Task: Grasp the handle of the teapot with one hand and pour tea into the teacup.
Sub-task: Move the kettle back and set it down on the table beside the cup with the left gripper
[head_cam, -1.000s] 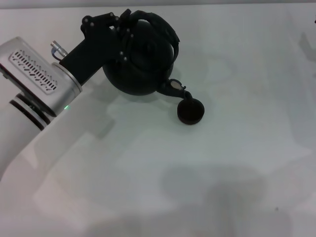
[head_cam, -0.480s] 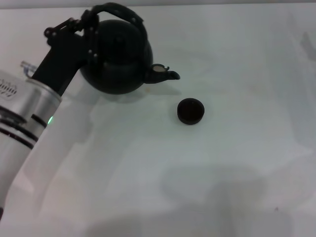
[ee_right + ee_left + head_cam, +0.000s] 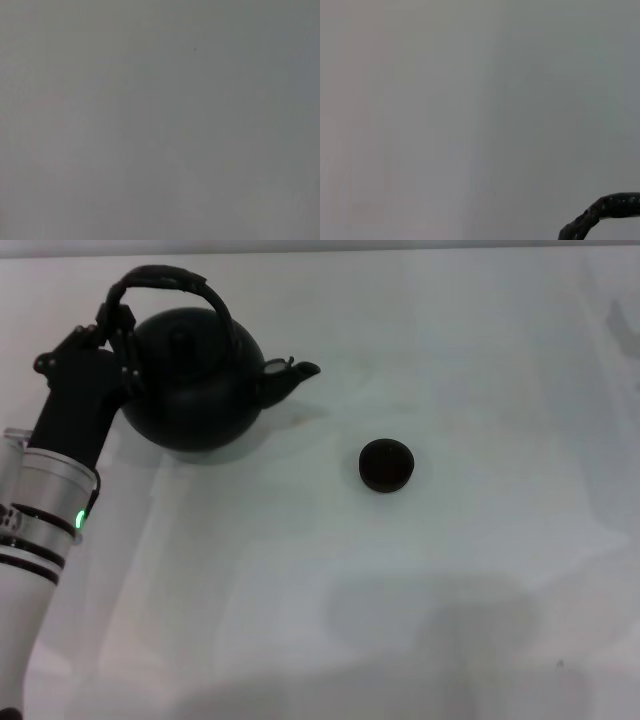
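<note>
The matte black teapot (image 3: 195, 380) is held upright just above the far left of the white table in the head view, its short spout (image 3: 295, 372) pointing right. My left gripper (image 3: 115, 325) is shut on the left end of the arched handle (image 3: 165, 278). The tiny dark teacup (image 3: 385, 464) sits alone on the table, to the right of the spout, nearer me and well apart from it. A short piece of the textured handle (image 3: 605, 210) shows in the left wrist view. My right gripper is out of view.
The white table (image 3: 450, 590) spreads in front of and to the right of the teacup. My left arm (image 3: 50, 510) reaches in from the left edge. The right wrist view shows only plain grey surface.
The teapot was tilted with its spout over the teacup; my left gripper has carried it left and turned it back upright, away from the cup. The cup has not moved.
</note>
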Robot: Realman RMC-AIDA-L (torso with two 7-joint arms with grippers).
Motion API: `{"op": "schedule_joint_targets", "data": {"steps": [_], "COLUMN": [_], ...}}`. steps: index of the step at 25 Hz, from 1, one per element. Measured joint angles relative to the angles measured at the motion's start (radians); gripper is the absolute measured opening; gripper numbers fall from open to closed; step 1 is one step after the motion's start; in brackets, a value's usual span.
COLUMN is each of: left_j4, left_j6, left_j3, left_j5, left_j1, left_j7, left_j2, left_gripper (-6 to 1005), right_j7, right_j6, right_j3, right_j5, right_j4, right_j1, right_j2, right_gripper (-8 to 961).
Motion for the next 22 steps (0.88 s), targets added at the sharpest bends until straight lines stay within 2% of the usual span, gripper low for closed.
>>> {"op": "schedule_joint_targets", "data": {"steps": [3, 16, 22], "left_j4": [-0.005, -0.035, -0.064], "left_j6": [-0.013, -0.099, -0.102], "left_j3": [0.032, 0.036, 0.07], "left_j5": [-0.024, -0.023, -0.016], "left_j1": [-0.011, -0.059, -0.081], "left_j7": [-0.007, -0.003, -0.005], "left_j2": [0.0, 0.0, 0.0], "left_gripper": [114, 113, 113], "right_j7": [0.0, 0.001, 0.001], "right_j6": [0.0, 0.0, 0.0], "right_j3": [-0.001, -0.002, -0.002], "right_j5": [-0.001, -0.003, -0.001], "right_j4": [-0.006, -0.009, -0.009], "right_j1": [0.001, -0.008, -0.003], "right_j2": [0.0, 0.001, 0.002], "right_gripper": [845, 845, 844]}}
